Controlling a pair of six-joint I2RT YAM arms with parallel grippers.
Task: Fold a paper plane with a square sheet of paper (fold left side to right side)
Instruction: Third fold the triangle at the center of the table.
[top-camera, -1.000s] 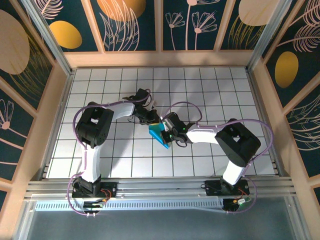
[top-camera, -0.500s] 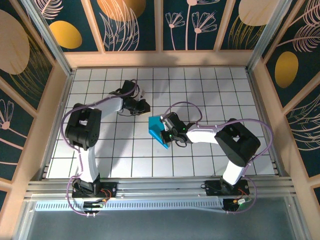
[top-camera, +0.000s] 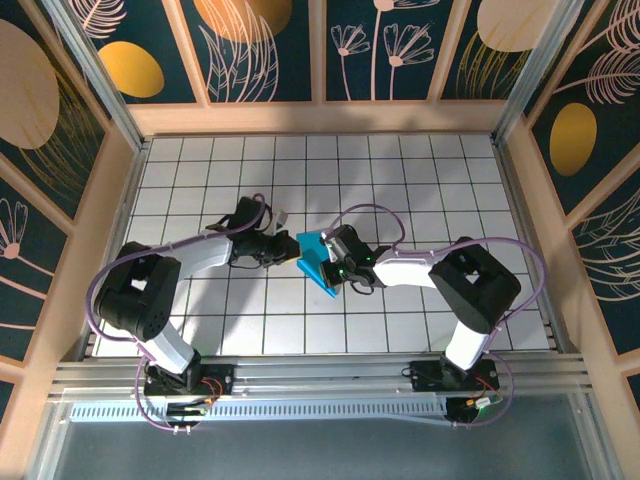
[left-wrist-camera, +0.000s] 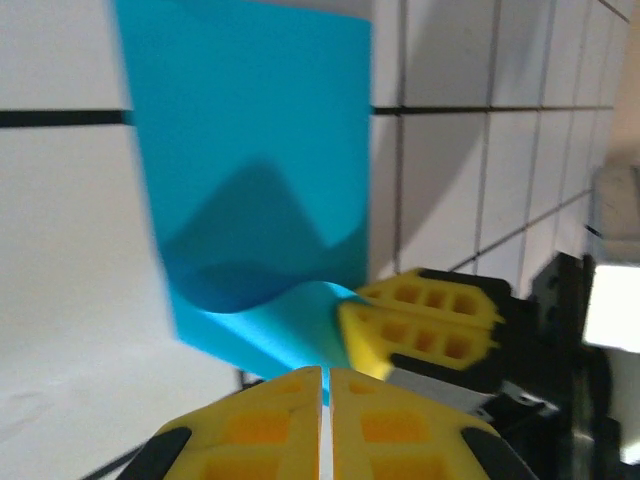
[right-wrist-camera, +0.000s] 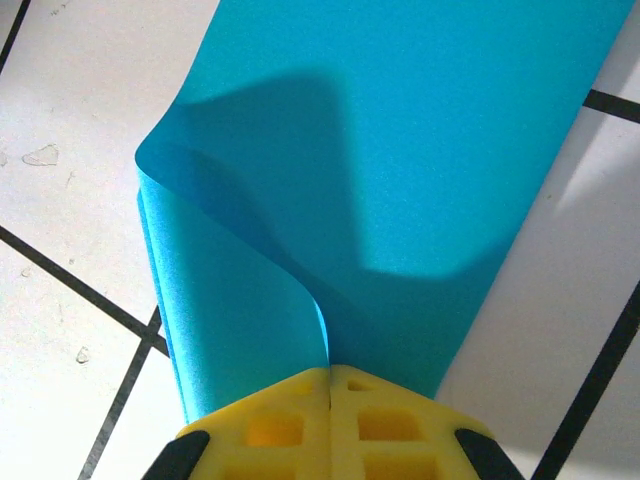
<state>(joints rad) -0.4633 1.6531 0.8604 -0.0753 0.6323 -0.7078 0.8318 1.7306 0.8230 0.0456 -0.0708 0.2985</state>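
Item inspected: the sheet of paper (top-camera: 312, 262), cyan-blue. It is no longer a flat square. It is folded into a narrow, layered shape and lies on the tiled table (top-camera: 400, 170), running away from the right gripper (top-camera: 330, 263), which holds one end of it.

In the right wrist view several layers are stacked along one long edge of the paper (right-wrist-camera: 420, 130). The top layer lifts in a soft curl and runs back into the right gripper (right-wrist-camera: 328, 372), whose jaws are pressed together on that raised flap. The flap is bowed, not flat, and no sharp crease shows along it.

The left gripper (top-camera: 287, 250) sits just across the paper from the right gripper, at the opposite edge. Its pads (left-wrist-camera: 260, 430) are slightly apart with a narrow gap between them. The curled paper edge (left-wrist-camera: 250, 130) lies below and beyond their tips, next to the right gripper's yellow pads (left-wrist-camera: 425, 318). No paper is caught between the left pads.

Assessment: the early folds appear done, given the layering. The fold in hand is incomplete; the lifted flap needs laying over and pressing down. No pointed nose or wings are evident, so most of the shaping is judged to remain.
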